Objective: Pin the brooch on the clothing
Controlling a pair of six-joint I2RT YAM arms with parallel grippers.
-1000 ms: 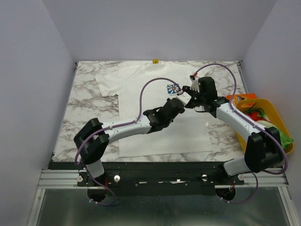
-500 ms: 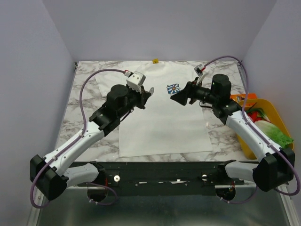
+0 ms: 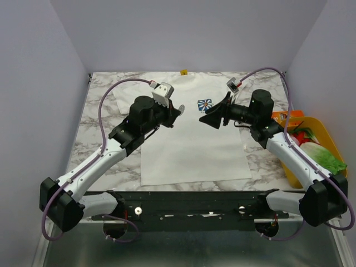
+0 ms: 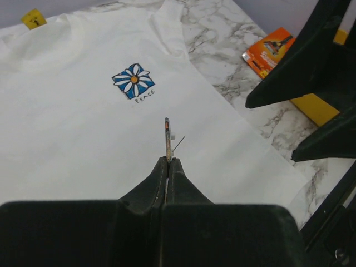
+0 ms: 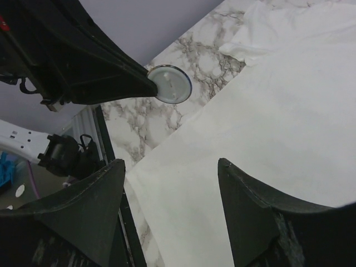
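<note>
The white T-shirt (image 3: pixel 189 150) lies flat on the marble table, with its blue-and-white flower print (image 3: pixel 206 104) on the chest. My left gripper (image 3: pixel 177 109) hovers above the shirt's left chest, shut on the brooch (image 3: pixel 181 107). In the left wrist view the brooch (image 4: pixel 167 136) stands edge-on between the closed fingertips, its pin pointing right, below the print (image 4: pixel 133 81). In the right wrist view its pale round back (image 5: pixel 169 83) shows. My right gripper (image 3: pixel 214 118) is open and empty, raised over the shirt (image 5: pixel 267 128) and facing the left gripper.
A yellow basket (image 3: pixel 336 146) of vegetables stands at the right table edge. An orange packet (image 3: pixel 281 115) lies beside it, also in the left wrist view (image 4: pixel 271 47). The yellow neck label (image 3: pixel 183 72) is at the far edge.
My left arm has swung from the chest print back to the left and lifted, brooch still held. My right gripper has lifted, turned and opened wider.
</note>
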